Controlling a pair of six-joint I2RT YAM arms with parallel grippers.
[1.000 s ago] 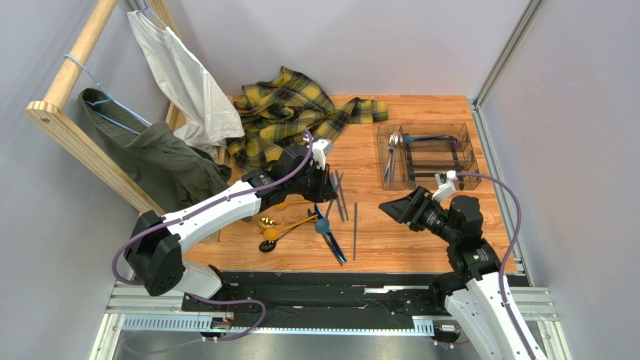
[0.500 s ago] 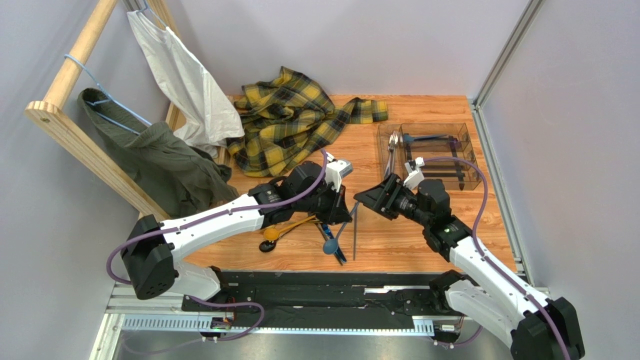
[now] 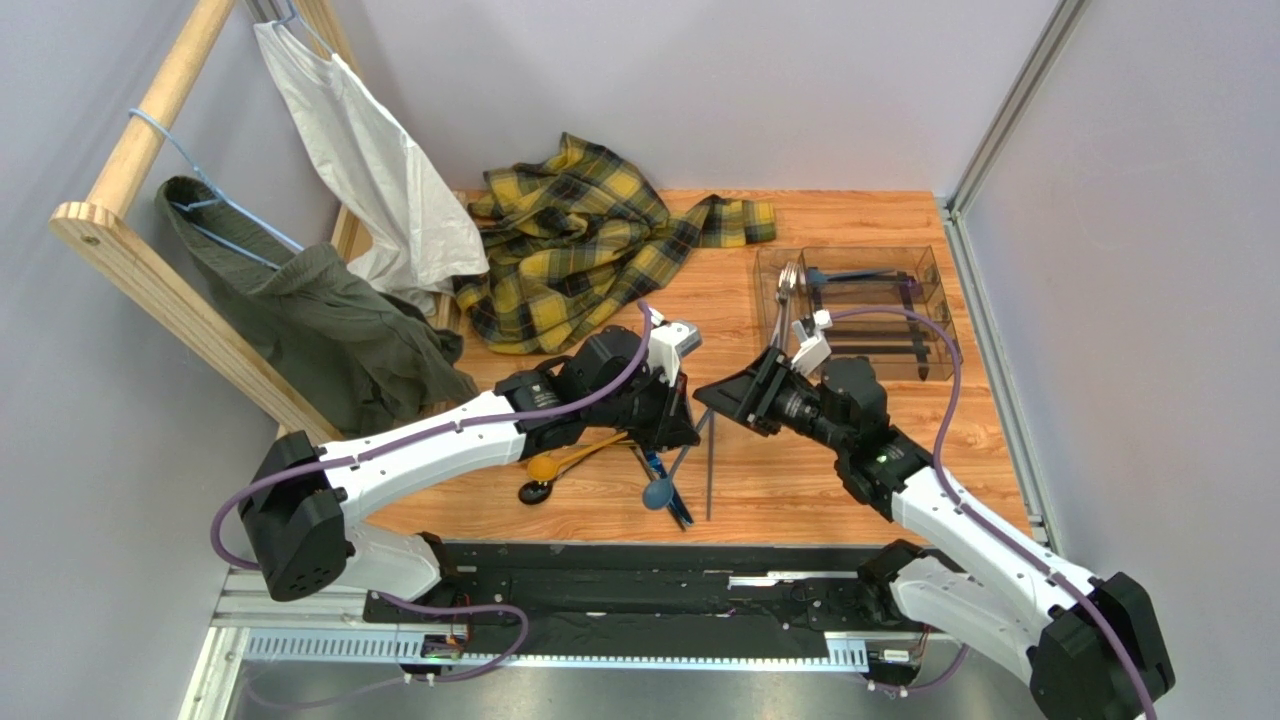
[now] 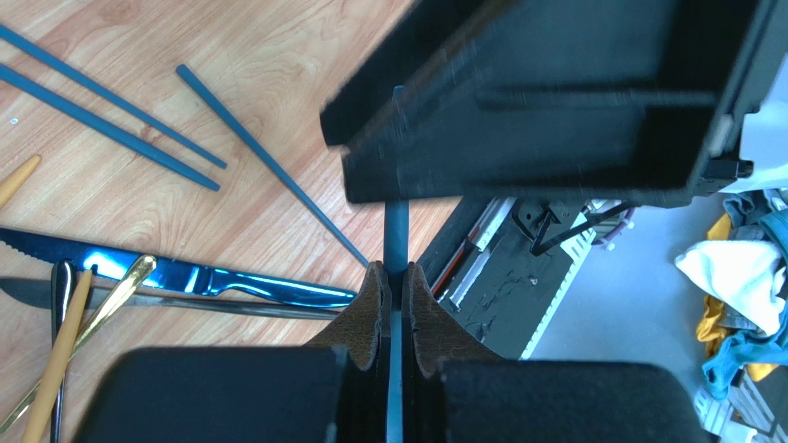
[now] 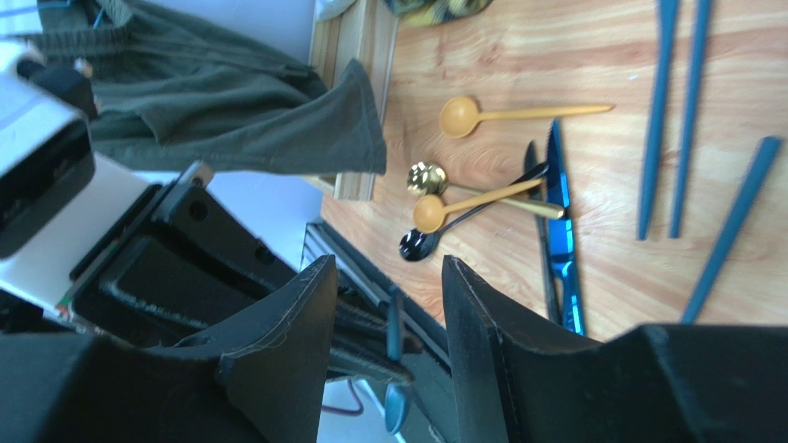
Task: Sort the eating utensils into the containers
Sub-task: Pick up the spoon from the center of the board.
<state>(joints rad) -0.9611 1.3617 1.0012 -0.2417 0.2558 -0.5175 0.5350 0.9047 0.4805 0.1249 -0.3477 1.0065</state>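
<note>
My left gripper (image 3: 685,429) is shut on a teal spoon (image 3: 657,489), held above the table with the bowl hanging down. In the left wrist view the pads (image 4: 372,300) clamp its handle (image 4: 396,220). My right gripper (image 3: 723,399) is open right in front of it. In the right wrist view (image 5: 388,277) the spoon's handle (image 5: 395,318) stands between my spread fingers, touching neither. Gold spoons (image 5: 518,113), a blue knife (image 5: 562,231) and teal sticks (image 5: 675,111) lie on the wood. The clear tray (image 3: 932,300) at the back right holds silver forks (image 3: 784,308).
A yellow plaid cloth (image 3: 579,225) lies at the back of the table. A wooden rack (image 3: 135,248) with a green garment (image 3: 323,323) and a white one stands at the left. A lone dark stick (image 3: 709,462) lies under the grippers.
My left gripper carried the teal spoon toward the front of the table. My right arm swung left until its open fingers met the spoon's handle.
</note>
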